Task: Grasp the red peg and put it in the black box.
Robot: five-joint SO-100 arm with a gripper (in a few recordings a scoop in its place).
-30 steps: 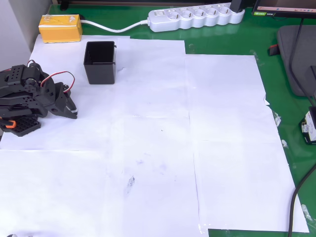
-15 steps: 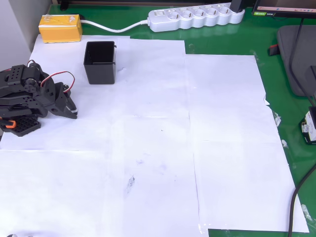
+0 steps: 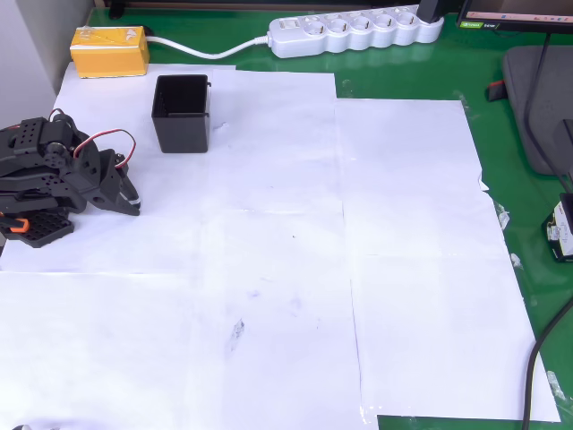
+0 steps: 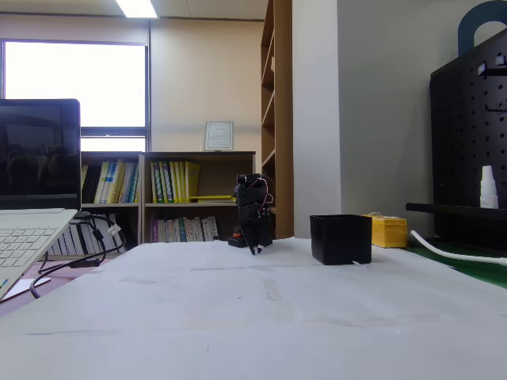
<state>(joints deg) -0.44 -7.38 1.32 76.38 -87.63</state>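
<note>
Looking at the overhead view, the white paper sheets (image 3: 269, 269) cover most of the green table. The black arm sits folded at 9 o'clock, its gripper (image 3: 130, 199) tucked low, and I can't tell how far apart the fingers are. The black box (image 3: 181, 113) stands at 11 o'clock, with the yellow block (image 3: 109, 50) beyond it.

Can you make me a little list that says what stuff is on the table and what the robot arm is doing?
surface: white paper sheets on a green table
arm: folded low at the left edge in the overhead view, gripper resting near the paper
gripper state: cannot tell
black box: upright, open top, beside the arm, apart from it
red peg: cannot spot it
yellow block: behind the box, at the paper's far corner
power strip: along the far edge
laptop: at the left in the fixed view
</note>
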